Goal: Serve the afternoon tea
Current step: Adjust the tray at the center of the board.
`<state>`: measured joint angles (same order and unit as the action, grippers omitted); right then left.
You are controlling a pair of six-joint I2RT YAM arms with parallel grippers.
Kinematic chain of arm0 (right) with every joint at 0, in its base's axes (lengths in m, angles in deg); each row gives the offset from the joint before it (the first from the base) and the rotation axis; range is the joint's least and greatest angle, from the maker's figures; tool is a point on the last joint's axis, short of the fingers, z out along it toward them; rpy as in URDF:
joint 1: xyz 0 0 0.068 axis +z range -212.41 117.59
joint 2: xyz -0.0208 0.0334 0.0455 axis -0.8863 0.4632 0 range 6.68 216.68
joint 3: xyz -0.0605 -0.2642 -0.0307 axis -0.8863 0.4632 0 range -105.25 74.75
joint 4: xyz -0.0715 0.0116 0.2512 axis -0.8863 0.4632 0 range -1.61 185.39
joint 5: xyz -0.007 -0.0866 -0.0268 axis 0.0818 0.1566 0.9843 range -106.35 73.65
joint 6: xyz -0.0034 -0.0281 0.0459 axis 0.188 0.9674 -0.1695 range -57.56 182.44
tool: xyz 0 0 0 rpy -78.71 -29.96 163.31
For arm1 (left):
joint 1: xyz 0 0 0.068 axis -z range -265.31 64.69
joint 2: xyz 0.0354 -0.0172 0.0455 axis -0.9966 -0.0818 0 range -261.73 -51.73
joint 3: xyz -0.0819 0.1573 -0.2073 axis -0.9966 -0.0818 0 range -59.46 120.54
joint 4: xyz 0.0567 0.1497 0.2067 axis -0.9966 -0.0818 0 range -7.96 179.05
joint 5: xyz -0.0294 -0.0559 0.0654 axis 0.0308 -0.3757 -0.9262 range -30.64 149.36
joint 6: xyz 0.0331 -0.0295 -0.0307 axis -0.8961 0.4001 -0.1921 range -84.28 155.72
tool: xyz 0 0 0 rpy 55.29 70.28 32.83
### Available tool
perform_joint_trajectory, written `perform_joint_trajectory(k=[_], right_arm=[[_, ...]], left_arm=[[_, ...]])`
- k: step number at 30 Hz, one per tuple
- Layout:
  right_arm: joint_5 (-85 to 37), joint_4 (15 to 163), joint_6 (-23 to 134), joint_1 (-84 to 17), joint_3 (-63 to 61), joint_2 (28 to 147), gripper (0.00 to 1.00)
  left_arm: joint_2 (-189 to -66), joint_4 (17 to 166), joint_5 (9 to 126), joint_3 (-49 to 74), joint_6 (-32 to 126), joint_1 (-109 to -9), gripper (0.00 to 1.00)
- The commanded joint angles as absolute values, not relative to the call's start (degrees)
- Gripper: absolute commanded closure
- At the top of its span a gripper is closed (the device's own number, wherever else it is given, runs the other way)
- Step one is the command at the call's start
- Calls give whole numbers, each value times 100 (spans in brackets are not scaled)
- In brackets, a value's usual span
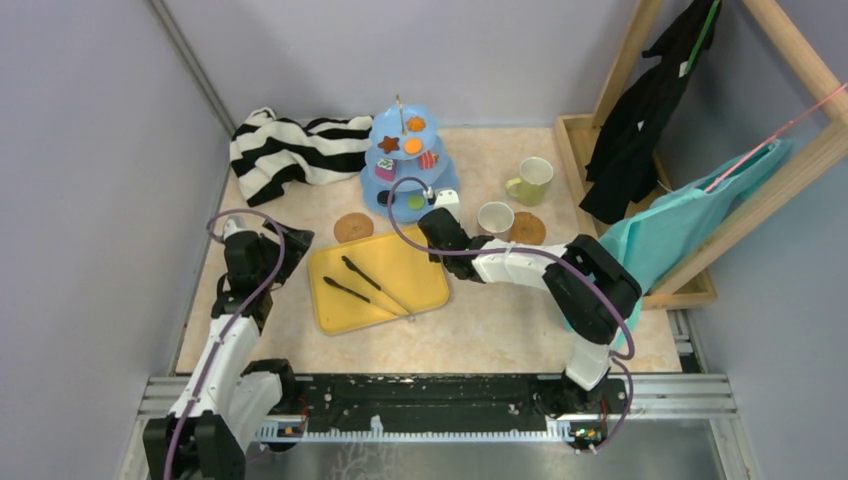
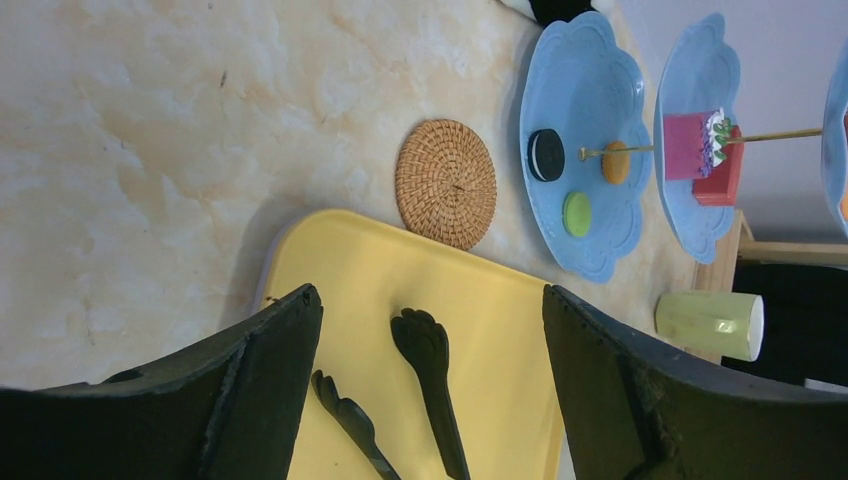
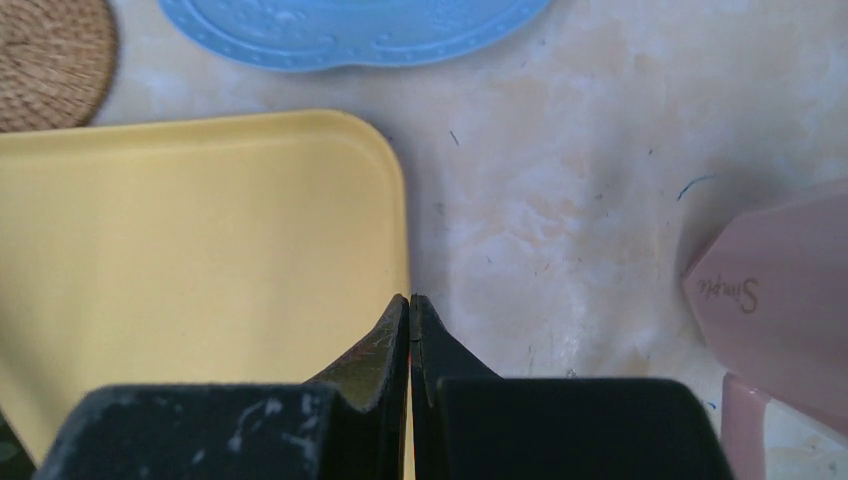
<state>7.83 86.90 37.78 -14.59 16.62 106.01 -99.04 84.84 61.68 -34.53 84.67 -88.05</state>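
the right end effector (image 3: 410, 300) was squeezed closed on nothing over the yellow tray's (image 1: 425, 275) right edge. the left end effector (image 2: 430, 292) was spread wide, holding nothing. the blue stand (image 1: 375, 190) stood on the far side of the tray.

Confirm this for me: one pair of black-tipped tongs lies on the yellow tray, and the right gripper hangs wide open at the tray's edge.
Wrong on one point: the right gripper is shut, not wide open; the right wrist view shows its jaws pressed together. The one pair of black-tipped tongs does lie on the yellow tray, and the gripper is at its edge.
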Motion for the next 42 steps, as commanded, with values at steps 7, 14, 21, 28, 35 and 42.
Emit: perform_joint_trajectory(k=[7, 14, 21, 28, 35, 42], right_arm=[[1382, 8753, 2978, -1599, 1425, 11201, 100], [1013, 8778, 2943, -1577, 1508, 11268, 100], [954, 8839, 2812, -1138, 1710, 11120, 100], [1088, 8963, 2637, -685, 1779, 10931, 100], [1128, 9097, 2512, -226, 1527, 10954, 100], [1076, 9047, 2263, 279, 1224, 11163, 100]], left_arm=[[-10069, 8597, 5927, -3210, 7945, -8547, 15], [-9977, 8592, 5850, -3246, 7955, -8503, 16], [-9826, 8527, 5779, -3265, 8017, -8481, 16], [-9701, 8415, 5778, -3212, 8036, -8470, 16], [-9617, 8326, 5771, -3146, 8055, -8452, 16], [-9479, 8209, 5620, -3085, 8086, -8454, 16]])
